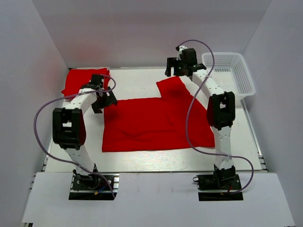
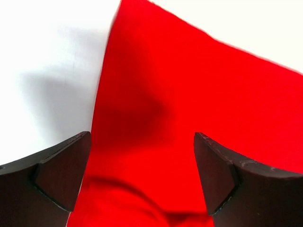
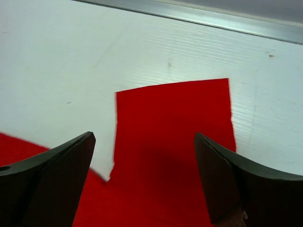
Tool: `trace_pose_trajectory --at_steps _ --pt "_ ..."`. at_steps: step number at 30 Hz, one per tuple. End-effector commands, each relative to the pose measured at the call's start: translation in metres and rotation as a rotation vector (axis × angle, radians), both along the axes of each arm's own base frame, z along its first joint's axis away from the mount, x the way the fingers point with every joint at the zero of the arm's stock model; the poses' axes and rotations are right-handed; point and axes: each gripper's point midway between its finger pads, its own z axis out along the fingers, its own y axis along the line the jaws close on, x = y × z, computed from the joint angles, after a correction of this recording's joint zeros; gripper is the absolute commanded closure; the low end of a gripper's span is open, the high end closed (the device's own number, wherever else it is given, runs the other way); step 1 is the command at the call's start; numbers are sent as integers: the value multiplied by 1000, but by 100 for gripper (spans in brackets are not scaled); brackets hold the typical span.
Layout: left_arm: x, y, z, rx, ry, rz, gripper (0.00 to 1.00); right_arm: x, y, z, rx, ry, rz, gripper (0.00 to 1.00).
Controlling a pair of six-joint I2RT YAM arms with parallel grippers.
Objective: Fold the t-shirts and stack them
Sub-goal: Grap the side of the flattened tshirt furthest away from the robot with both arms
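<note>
On the white table (image 1: 142, 163) one big red t-shirt (image 1: 156, 125) lies spread flat in the middle, between the two arms. It is the largest thing of the task and it is not yet folded to a small packet. The white mesh basket (image 1: 227, 54) stands well apart to the right of the right gripper and has no part in the work now. A second t-shirt (image 1: 78, 80), folded smaller, lies beyond the left gripper, to its left, near the far corner. So I judge that one shirt is done and waits as the bottom of the stack, while the spread one needs its folds and then must be put on top. The left gripper (image 2: 142, 142) hangs over the left edge of the spread shirt, with its jaws wide apart and nothing between them. The red cloth lies directly under it, and the cloth's edge runs just inside its left finger. The right gripper (image 3: 144, 142) is also fully spread and holds nothing. The short sleeve (image 3: 175, 123) lies flat on the table just under and ahead of it, centred between the fingers, not touched as far as I can see.
</note>
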Motion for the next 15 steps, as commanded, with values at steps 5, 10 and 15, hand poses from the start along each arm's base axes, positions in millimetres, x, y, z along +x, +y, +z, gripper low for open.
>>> trace_pose_trajectory --at_steps 5,10,15 --pt "41 33 -10 147 -37 103 0 45 -38 -41 -114 -58 -159 10" --pt "68 36 -24 145 -89 107 0 69 -43 -48 -98 -122 -192 10" --pt "94 23 -44 87 -121 68 0 83 -52 -71 -101 -128 -216 10"
